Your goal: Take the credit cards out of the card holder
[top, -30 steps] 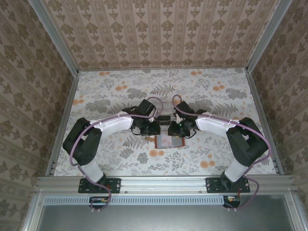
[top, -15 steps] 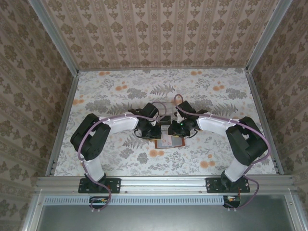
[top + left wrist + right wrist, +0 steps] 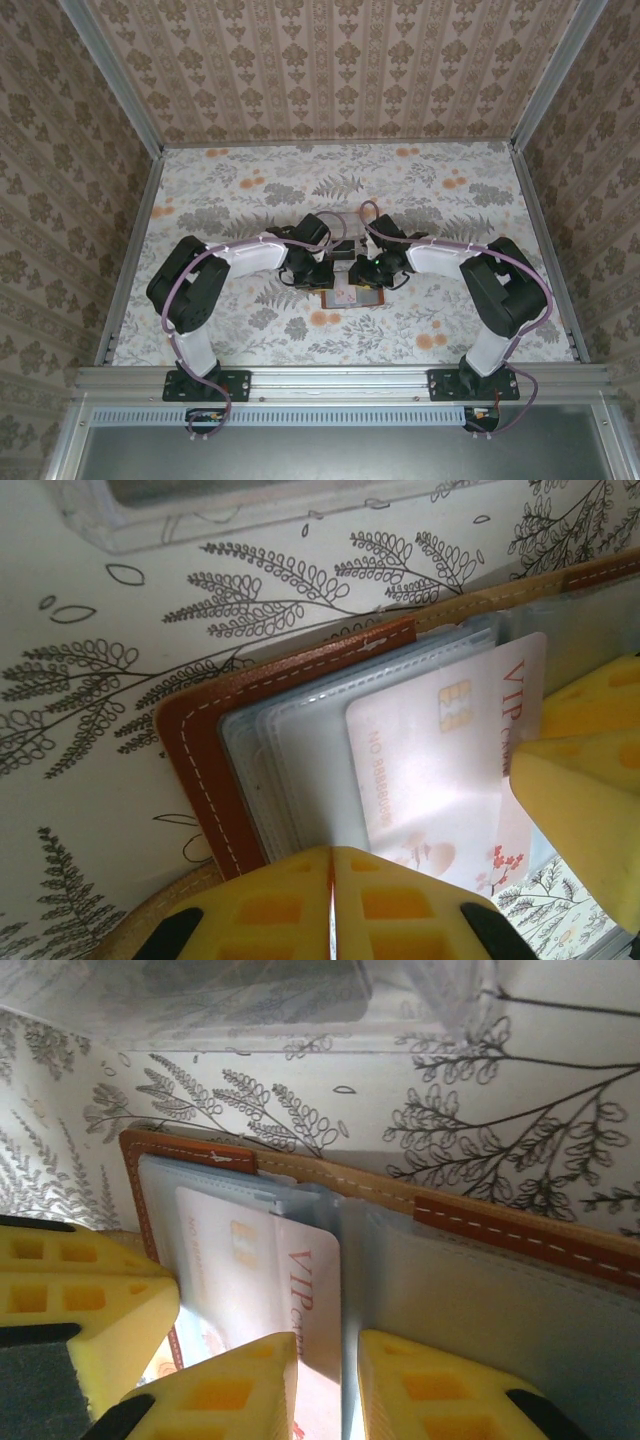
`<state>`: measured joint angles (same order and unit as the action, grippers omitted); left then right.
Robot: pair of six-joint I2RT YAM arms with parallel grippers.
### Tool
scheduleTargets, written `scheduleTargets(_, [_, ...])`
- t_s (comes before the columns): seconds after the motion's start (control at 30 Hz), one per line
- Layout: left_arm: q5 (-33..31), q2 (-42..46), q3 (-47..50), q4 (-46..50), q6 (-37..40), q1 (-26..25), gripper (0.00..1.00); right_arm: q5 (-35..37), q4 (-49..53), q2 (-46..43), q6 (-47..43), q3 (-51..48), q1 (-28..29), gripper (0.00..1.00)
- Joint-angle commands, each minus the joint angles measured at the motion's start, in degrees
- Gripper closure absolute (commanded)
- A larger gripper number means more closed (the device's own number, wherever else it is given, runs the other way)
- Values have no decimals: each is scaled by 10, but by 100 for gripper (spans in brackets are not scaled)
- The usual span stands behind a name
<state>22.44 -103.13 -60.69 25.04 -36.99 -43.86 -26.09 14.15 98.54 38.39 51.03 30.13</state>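
Note:
The card holder lies open on the flowered table between both arms; its brown stitched rim frames clear inner sleeves. One pale credit card marked "VIP" with a gold chip sticks partly out of a sleeve. My left gripper is almost shut, its yellow tips resting on the sleeves at the card's near edge, and it shows from above too. My right gripper stands narrowly open over the card's free edge, one finger on the card and the other on the neighbouring panel. It sits right of the left gripper.
A clear plastic tray lies just beyond the card holder, close to its far rim. Patterned walls enclose the table on three sides. The two arms crowd the middle, their wrists almost touching.
The left arm's elbow swung right toward the middle and the right arm's elbow drew in slightly. Both grippers stayed at the card holder.

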Motion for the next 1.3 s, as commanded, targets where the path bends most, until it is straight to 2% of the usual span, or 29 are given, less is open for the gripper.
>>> scheduleTargets(0.0, [-17, -15, -6, 36, 16, -1, 90, -46, -42, 6, 18, -15, -2, 76])
scheduleTargets(0.43, [-16, -10, -4, 38, 16, 5, 90, -49, -43, -12, 15, -22, -14, 92])
scheduleTargets(0.7, [-17, -5, 1, 39, 17, 9, 90, 6, 23, -32, -25, -20, -30, 93])
scheduleTargets(0.93, [-16, -3, 5, 36, 16, 10, 90, 98, 116, -58, -73, 5, -32, 94])
scheduleTargets(1.27, [-14, -2, 4, 33, 17, 12, 90, 102, 132, -73, -75, 18, -31, 93])
